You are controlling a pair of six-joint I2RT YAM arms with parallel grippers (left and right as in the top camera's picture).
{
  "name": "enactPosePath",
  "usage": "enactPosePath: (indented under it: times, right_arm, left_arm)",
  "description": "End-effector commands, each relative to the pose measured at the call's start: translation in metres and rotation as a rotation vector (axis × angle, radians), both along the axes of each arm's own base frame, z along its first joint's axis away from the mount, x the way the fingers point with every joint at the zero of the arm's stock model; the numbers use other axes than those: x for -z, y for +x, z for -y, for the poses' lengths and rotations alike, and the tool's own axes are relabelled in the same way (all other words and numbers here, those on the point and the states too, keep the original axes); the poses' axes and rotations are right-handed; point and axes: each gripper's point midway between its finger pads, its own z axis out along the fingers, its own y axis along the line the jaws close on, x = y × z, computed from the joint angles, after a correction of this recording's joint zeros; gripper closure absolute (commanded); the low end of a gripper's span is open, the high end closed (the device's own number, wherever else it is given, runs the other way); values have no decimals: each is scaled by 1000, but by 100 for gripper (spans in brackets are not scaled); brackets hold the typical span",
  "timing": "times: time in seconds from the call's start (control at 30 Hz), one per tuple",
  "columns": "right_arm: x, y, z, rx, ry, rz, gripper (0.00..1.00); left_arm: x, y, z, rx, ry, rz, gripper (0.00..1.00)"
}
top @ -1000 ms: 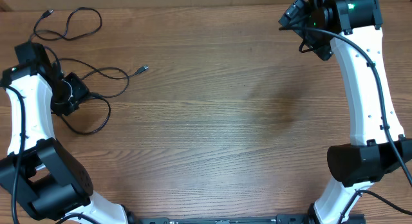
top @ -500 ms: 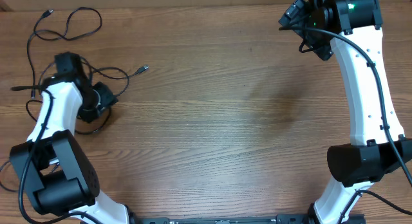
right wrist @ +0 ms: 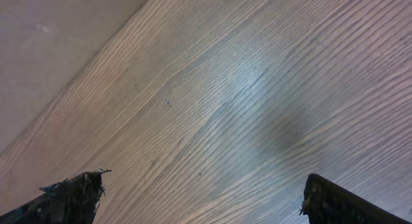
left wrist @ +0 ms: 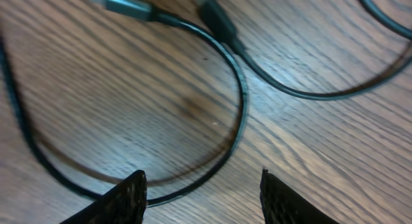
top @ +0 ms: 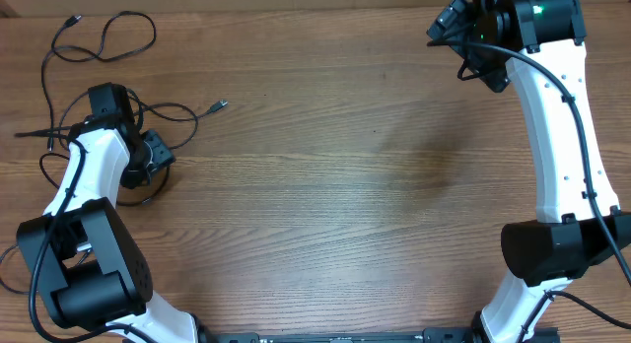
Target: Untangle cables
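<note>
The cables [left wrist: 243, 102] are found in loose loops at the far left corner of the table [top: 345, 185]. The left gripper [left wrist: 203, 185] is held parted above one loop, nothing grasped. The right gripper [right wrist: 203, 188] is spread wide, empty.

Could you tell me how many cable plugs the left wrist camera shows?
2: a silvery plug at the top left and a darker plug just right of it; others may lie outside this view.
</note>
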Motion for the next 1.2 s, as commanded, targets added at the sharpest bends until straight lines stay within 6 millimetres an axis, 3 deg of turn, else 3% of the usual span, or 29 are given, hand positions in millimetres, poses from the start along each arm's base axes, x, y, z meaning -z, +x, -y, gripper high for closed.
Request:
enactPosePath:
  times: [0.0,0.33,0.67,0.93,1.17]
  right_arm:
    - [-5,0,0,-3,2,15,0]
    - [-4,-1,1,-3,2,11,0]
    - [-2,-4,1,-3,-2,-4,0]
    - [-3,-2,1,-3,0,3,0]
    - [-2,-4,1,-3,-1,-4,0]
  left_arm:
    - [2,1,9,39,-38,9,41]
    - [4,0,5,95,-3,-5,39]
    - [37,-7,4,93,-18,-93,41]
    - [37,-7,3,95,-13,-92,59]
    - [37,-11,4,95,-19,-108,61]
